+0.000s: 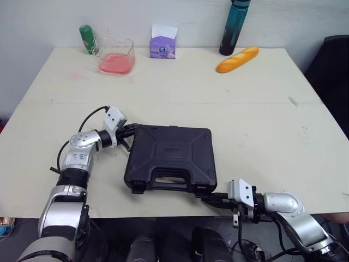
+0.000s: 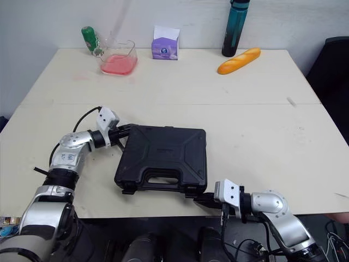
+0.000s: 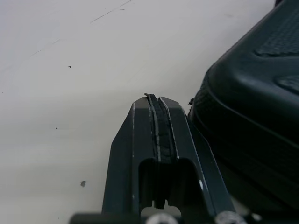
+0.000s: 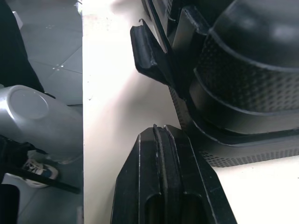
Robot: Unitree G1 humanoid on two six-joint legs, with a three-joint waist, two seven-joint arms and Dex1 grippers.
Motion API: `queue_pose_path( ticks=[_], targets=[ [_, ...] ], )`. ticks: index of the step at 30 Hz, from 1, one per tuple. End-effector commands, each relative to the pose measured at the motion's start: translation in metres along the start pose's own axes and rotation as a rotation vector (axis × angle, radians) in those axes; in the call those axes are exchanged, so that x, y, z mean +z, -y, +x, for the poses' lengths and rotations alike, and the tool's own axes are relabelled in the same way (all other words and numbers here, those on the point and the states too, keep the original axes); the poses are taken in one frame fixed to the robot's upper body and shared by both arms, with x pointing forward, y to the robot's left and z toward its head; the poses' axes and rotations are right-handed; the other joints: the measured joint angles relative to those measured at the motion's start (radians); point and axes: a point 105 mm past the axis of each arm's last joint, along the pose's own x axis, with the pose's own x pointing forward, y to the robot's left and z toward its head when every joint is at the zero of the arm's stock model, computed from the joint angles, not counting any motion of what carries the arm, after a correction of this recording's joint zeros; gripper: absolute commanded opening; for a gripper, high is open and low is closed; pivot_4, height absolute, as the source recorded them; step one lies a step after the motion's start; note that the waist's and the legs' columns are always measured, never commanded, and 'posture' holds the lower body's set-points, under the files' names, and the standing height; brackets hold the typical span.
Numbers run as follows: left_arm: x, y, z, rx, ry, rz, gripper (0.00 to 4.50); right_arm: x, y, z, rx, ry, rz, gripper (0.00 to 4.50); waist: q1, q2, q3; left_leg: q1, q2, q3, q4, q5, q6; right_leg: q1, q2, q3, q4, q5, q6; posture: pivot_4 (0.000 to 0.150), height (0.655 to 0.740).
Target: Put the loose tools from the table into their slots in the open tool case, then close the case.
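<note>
The black tool case [image 1: 172, 158] lies flat on the table with its lid down and its handle toward the front edge. My left gripper [image 1: 130, 131] is shut, its tips [image 3: 154, 100] against the case's far left corner [image 3: 252, 107]. My right gripper [image 1: 210, 199] is shut with nothing in it, low at the table's front edge beside the case's near right corner. In the right wrist view the right gripper [image 4: 161, 130] sits next to a latch [image 4: 149, 56] standing out from the case side [image 4: 243, 88].
Along the table's back edge stand a green bottle [image 1: 87, 39], a clear container with pink contents [image 1: 116, 56], a purple tissue box [image 1: 163, 43], a dark teal bottle [image 1: 233, 27] and a bread loaf [image 1: 238, 59]. A dark chair [image 1: 332, 76] stands at the right.
</note>
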Motion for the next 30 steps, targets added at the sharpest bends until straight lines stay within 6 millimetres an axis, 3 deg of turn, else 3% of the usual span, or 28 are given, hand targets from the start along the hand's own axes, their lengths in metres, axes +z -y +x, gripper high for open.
queue_pose_path(
  ticks=[1, 14, 22, 28, 30],
  targets=[
    [0.007, 0.008, -0.009, -0.062, 0.038, 0.032, 0.00, -0.017, 0.025, -0.022, -0.141, -0.099, -0.011, 0.10, 0.001, 0.000, 0.000, 0.000, 0.000, 0.000, 0.000, 0.000, 0.000, 0.000, 0.000, 0.000, 0.000, 0.000, 0.000, 0.150, 0.7400],
    [0.006, 0.047, -0.025, -0.171, 0.030, 0.087, 0.00, -0.003, 0.078, -0.036, -0.317, -0.154, -0.084, 0.10, 0.010, -0.001, 0.000, 0.001, 0.002, -0.004, 0.002, 0.001, 0.003, 0.003, -0.003, 0.001, 0.000, 0.002, 0.001, 0.150, 0.7400],
    [0.004, 0.050, -0.029, -0.165, 0.018, 0.094, 0.00, -0.002, 0.091, -0.039, -0.367, -0.182, -0.089, 0.10, 0.007, -0.001, 0.000, 0.001, 0.002, -0.004, 0.001, 0.001, 0.003, 0.003, -0.003, 0.000, -0.001, 0.002, 0.001, 0.150, 0.7400],
    [0.012, 0.068, -0.041, -0.229, 0.016, 0.145, 0.00, -0.004, 0.093, -0.044, -0.417, -0.187, -0.068, 0.10, 0.003, 0.000, 0.000, 0.001, 0.003, -0.004, 0.001, 0.000, 0.003, 0.003, -0.003, 0.000, -0.001, 0.002, 0.001, 0.150, 0.7400],
    [0.023, 0.074, -0.048, -0.273, -0.003, 0.181, 0.00, -0.002, 0.090, -0.051, -0.436, -0.162, -0.030, 0.10, 0.005, 0.000, 0.000, 0.001, 0.003, -0.004, 0.001, 0.000, 0.003, 0.003, -0.003, 0.000, -0.001, 0.002, 0.001, 0.150, 0.7400]
  ],
)
